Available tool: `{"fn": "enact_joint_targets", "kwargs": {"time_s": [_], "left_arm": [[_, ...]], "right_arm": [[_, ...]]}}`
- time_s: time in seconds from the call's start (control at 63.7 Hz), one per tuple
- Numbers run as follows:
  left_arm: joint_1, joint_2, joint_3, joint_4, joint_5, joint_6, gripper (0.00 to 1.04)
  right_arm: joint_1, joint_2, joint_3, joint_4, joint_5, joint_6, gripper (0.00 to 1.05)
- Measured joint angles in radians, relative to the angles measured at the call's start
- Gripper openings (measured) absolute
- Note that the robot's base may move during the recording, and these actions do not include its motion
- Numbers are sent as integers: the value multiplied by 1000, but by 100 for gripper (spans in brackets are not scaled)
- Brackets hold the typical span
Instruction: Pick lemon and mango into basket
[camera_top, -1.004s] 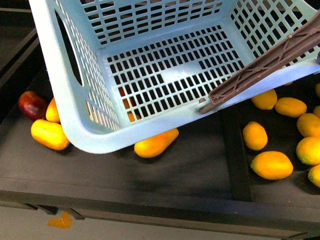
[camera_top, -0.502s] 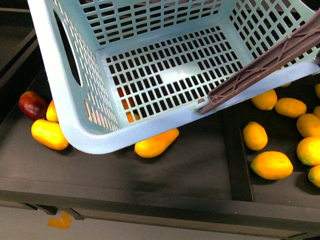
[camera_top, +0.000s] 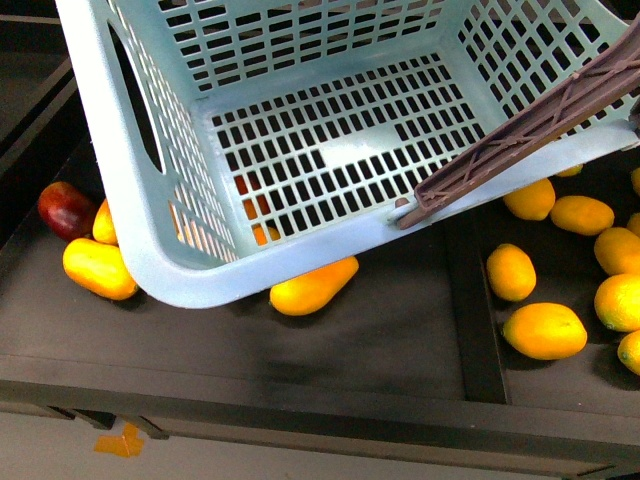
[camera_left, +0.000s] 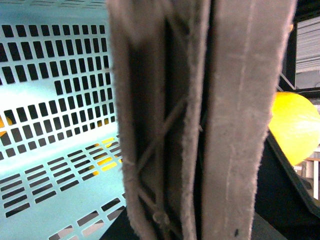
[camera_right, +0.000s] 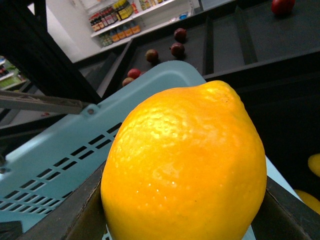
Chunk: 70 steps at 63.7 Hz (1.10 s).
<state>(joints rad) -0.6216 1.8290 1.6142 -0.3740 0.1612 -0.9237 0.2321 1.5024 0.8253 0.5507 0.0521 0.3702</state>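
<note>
The light aqua basket (camera_top: 300, 130) hangs tilted over the dark shelf, and its slotted floor holds no fruit. One grey-brown handle (camera_top: 530, 120) crosses its right corner. In the left wrist view the two handles (camera_left: 200, 120) fill the picture, with my left gripper shut on them and its fingers hidden behind them. My right gripper (camera_right: 185, 215) is shut on a large yellow lemon (camera_right: 185, 160) just beside the basket's rim (camera_right: 75, 145); the same lemon (camera_left: 295, 125) shows past the handles. A mango (camera_top: 312, 285) lies partly under the basket's front edge. Another mango (camera_top: 98, 268) lies at the left.
A dark red fruit (camera_top: 65, 208) sits at the far left of the shelf. A raised divider (camera_top: 470, 300) separates the right compartment, which holds several lemons (camera_top: 543, 330). The shelf's front lip (camera_top: 300, 410) runs along the bottom.
The basket has drifted very slightly to the left; the fruit on the shelf has not moved.
</note>
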Motion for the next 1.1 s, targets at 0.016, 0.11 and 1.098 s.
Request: {"fn": "enact_joint_targets", "kwargs": {"time_s": [0.016,0.11,1.098], "left_arm": [[0,0,0,0,0,0,17],[0,0,0,0,3,0,17],[-2,6,0,0,-1,0,17]], "right_arm": [[3,14,5,0,6,-1,65],[3,85,24,-1,32,5,72],[-230,-694,-671,96,-51,-365,2]]}}
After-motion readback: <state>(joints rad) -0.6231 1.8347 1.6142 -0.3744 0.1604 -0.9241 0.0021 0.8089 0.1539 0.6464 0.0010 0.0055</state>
